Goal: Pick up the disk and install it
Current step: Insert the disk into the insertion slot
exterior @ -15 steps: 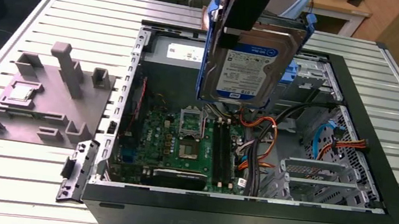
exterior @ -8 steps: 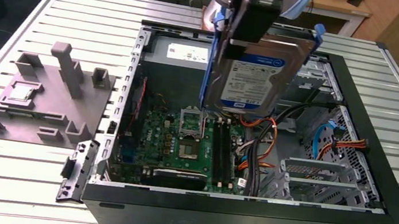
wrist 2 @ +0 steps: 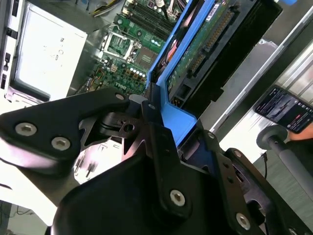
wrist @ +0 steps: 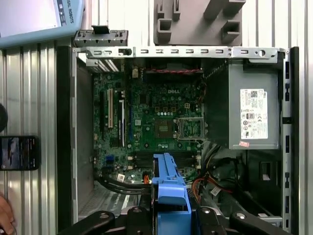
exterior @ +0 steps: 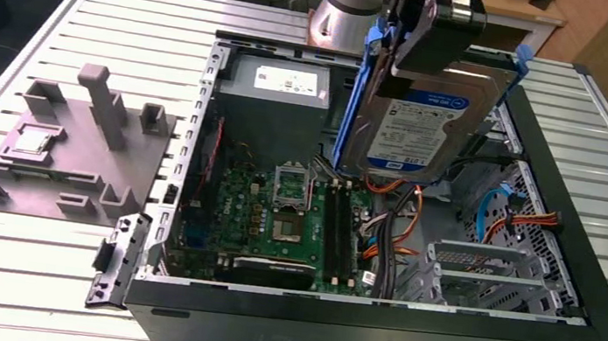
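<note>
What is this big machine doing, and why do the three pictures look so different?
It is a robot arm with a gripper, a kind of two-finger hand. The gripper is shut on the disk, a part that stores a computer's files, and holds it above an open computer case. The exterior view comes from a camera standing off the arm. Both wrist views come from cameras riding on the arm, so they look past the disk's blue rail into the case. The case lies on a ribbed table, beside a grey block.
</note>
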